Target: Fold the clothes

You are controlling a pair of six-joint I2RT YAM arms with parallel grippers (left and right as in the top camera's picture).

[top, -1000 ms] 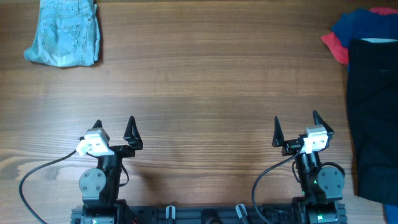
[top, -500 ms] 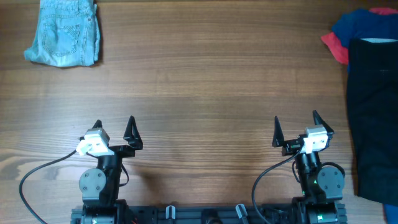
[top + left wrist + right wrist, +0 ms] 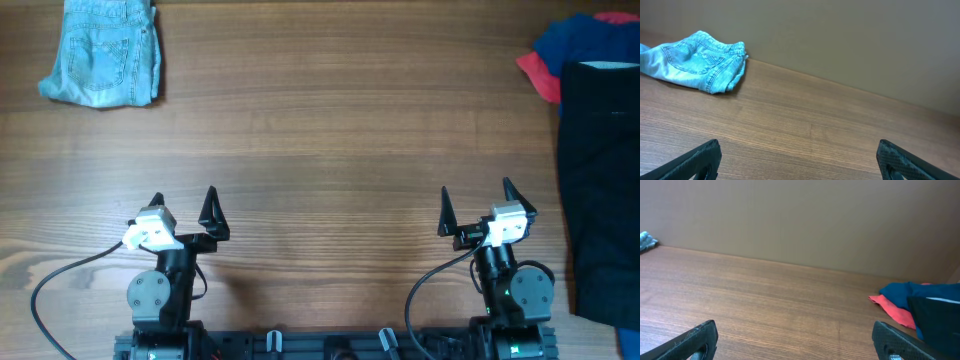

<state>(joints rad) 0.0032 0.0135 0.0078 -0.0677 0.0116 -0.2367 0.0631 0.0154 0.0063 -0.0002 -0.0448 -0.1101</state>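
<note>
Both of our arms sit at the near edge of the brown wooden table (image 3: 330, 140). The left gripper (image 3: 183, 197) and the right gripper (image 3: 476, 190) each have their jaws spread wide and hold nothing.

A light-blue denim garment (image 3: 103, 52) lies at the far left corner, and to us it looks already folded. The unfolded work is on the right: a large black cloth garment (image 3: 600, 190) runs along the right edge, with a blue garment (image 3: 580, 45) and a red one (image 3: 538, 72) bunched at its far end.

We judge the step in hand to be fetching the next piece, probably the black one, since it lies just beside the right arm. To do it well, we should pinch a single layer at an edge or corner and draw it onto the bare middle of the table. The left gripper can then take a second corner so the cloth lies flat before any fold.

We see no basket, bin or tray; the clothes rest directly on the wood.
</note>
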